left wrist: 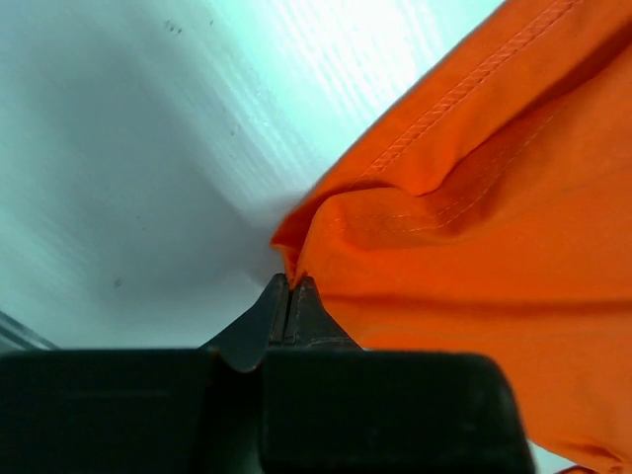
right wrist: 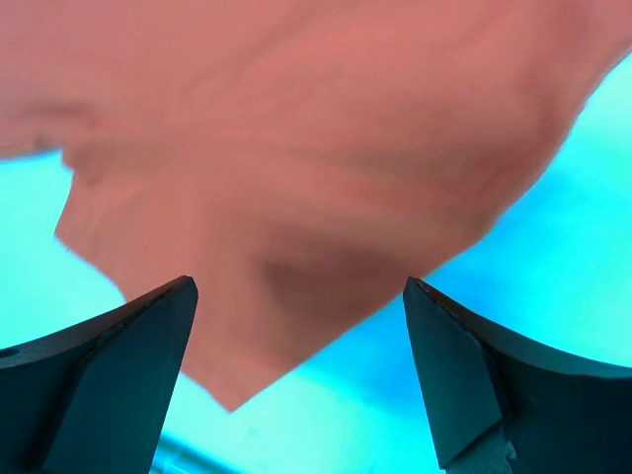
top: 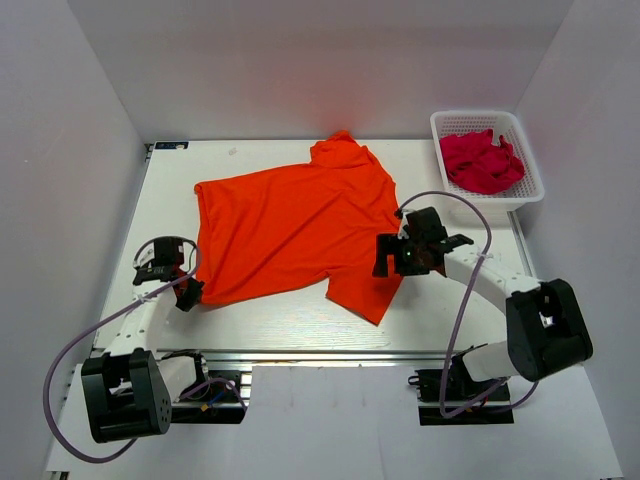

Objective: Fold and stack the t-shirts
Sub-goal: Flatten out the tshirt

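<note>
Orange-red t-shirt (top: pixel 290 225) spread across the middle of the table (top: pixel 250 330), pinned at one corner only.

Its long axis runs left to right in the top view, with the hem at the left and the neck end rising toward the upper right. The left gripper (top: pixel 188 293) sits at the lower-left hem corner, jaws clamped tight on a pinch of that seamed corner, so the whole shirt lies to its right and above. The right gripper (top: pixel 390 262) is spread wide and grasps nothing. It hangs over the lower-right sleeve, whose corner shows between its jaws in the wrist view, and it is the nearer arm for that end. There is one shirt on the table. A crumpled heap of crimson-pink t-shirts (top: pixel 482 162), too bunched to count, fills the one white lattice basket (top: pixel 478 115) at upper right.
</note>
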